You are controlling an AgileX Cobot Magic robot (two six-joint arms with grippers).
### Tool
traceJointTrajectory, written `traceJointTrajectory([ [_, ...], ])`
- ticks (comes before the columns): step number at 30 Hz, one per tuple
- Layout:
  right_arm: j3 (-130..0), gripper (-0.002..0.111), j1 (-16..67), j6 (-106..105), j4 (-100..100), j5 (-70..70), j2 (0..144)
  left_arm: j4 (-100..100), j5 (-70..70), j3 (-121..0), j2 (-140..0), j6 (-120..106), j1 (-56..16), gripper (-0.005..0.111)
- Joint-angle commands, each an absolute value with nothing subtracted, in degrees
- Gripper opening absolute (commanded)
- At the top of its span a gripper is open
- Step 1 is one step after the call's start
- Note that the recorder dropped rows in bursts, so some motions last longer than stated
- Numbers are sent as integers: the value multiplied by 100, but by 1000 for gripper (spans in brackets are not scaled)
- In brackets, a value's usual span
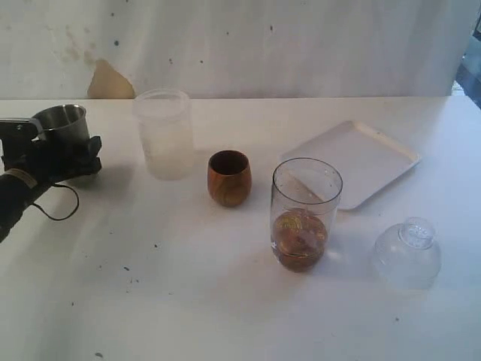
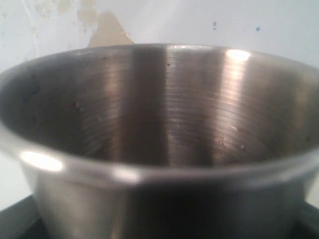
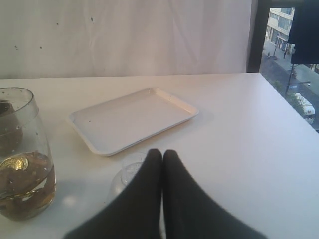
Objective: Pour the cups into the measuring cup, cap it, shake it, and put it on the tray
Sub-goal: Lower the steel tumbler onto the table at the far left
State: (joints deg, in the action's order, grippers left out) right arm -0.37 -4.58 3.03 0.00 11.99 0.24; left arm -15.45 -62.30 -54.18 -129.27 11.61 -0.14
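Note:
The steel tumbler [image 1: 62,120] stands upright at the far left, and my left gripper [image 1: 74,156] is shut on its lower body. It fills the left wrist view, where the steel tumbler [image 2: 164,129] looks empty inside. The brown wooden cup [image 1: 229,177] stands mid-table. To its right, the clear measuring cup [image 1: 306,214] holds brown liquid at its base. In the right wrist view the measuring cup [image 3: 20,159] is at the edge. The white tray [image 1: 353,162] lies behind it. My right gripper [image 3: 162,155] is shut and empty, held up well away from the tray [image 3: 132,119]; the exterior view does not show it.
A frosted white plastic cup [image 1: 163,134] stands between the steel tumbler and the wooden cup. A clear domed lid [image 1: 406,252] lies on the table at the front right; in the right wrist view the domed lid [image 3: 125,174] is partly hidden under my fingers. The table's right edge [image 3: 294,119] is near.

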Motion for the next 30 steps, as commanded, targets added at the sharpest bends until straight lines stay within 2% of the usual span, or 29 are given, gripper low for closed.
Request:
traceJointTrajectory([
  [1, 0, 0, -450, 282, 0, 1195, 0, -1507, -6527, -5480, -12875, 1108, 0, 0],
  [7, 0, 0, -450, 282, 0, 1195, 0, -1545, -6337, -5480, -12875, 894, 0, 0],
  [9, 0, 0, -450, 387, 0, 1195, 0, -1545, -6337, -5480, -12875, 894, 0, 4],
  [10, 0, 0, -450, 361, 0, 1195, 0, -1545, -6337, -5480, -12875, 894, 0, 8],
  [11, 0, 0, -450, 361, 0, 1195, 0, -1545, -6296, -5480, -12875, 894, 0, 21],
  [18, 0, 0, -450, 361, 0, 1195, 0, -1545, -5985, -5480, -12875, 894, 0, 70],
  [24, 0, 0, -450, 361, 0, 1195, 0, -1560, -5985, -5480, -12875, 894, -10, 105],
  [30, 0, 0, -450, 361, 0, 1195, 0, -1560, -5985, -5480, -12864, 906, -10, 105],
])
